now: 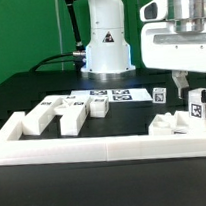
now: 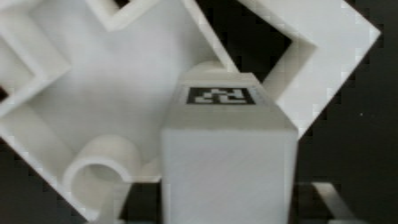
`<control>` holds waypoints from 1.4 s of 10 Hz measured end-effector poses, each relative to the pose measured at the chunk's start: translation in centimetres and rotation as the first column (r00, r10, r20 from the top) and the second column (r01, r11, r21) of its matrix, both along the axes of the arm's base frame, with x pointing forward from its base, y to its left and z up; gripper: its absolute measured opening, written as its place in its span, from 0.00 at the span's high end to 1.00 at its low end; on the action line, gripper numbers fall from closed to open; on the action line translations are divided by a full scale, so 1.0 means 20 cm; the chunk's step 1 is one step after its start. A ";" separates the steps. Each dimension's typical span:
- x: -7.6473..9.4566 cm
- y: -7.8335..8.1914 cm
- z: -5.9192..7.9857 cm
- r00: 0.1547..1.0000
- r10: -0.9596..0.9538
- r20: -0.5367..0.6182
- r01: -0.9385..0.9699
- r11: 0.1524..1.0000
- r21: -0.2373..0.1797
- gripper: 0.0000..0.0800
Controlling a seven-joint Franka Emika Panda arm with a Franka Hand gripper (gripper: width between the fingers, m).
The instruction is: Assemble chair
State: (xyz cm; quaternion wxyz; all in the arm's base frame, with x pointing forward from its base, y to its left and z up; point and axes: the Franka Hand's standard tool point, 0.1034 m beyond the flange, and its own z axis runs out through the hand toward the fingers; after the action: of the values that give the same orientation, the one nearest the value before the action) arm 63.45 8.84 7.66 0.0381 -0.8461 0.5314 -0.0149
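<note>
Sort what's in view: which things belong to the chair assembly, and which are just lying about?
Job in hand: square leg, held in the pincer; cut-out panel; loose white parts on the table.
Just lying about: marker board; border wall.

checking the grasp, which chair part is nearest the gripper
The upright leg in the gripper, at the exterior view's right; the other parts lie toward that view's left.

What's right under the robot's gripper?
A white square leg with a black-and-white tag on its end is held in the gripper. Past it shows a flat white chair piece with cutouts. The leg covers whatever lies beneath itself.
</note>
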 end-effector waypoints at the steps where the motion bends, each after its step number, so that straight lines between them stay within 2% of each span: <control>1: 0.00 0.00 0.00 0.994 -0.112 -0.007 0.112 0.994 0.015 0.64; 3: -0.01 0.02 0.00 0.966 -0.258 -0.019 0.259 0.965 0.031 0.64; 5: -0.01 0.05 -0.01 0.900 -0.435 -0.040 0.436 0.898 0.051 0.64; 7: -0.02 0.07 -0.01 0.790 -0.608 -0.072 0.612 0.788 0.068 0.64; 9: -0.02 0.08 -0.01 0.729 -0.680 -0.085 0.685 0.726 0.068 0.64; 11: -0.02 0.08 0.00 0.703 -0.706 -0.087 0.711 0.700 0.068 0.64; 12: -0.02 0.08 -0.01 0.716 -0.692 -0.085 0.697 0.713 0.068 0.64; 13: -0.02 0.08 -0.01 0.722 -0.687 -0.084 0.692 0.719 0.067 0.38; 14: -0.02 0.09 -0.01 0.788 -0.611 -0.073 0.615 0.786 0.068 0.24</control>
State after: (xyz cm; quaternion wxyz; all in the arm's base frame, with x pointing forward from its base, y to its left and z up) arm 63.08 10.55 7.46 0.0560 -0.6255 0.7780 0.0171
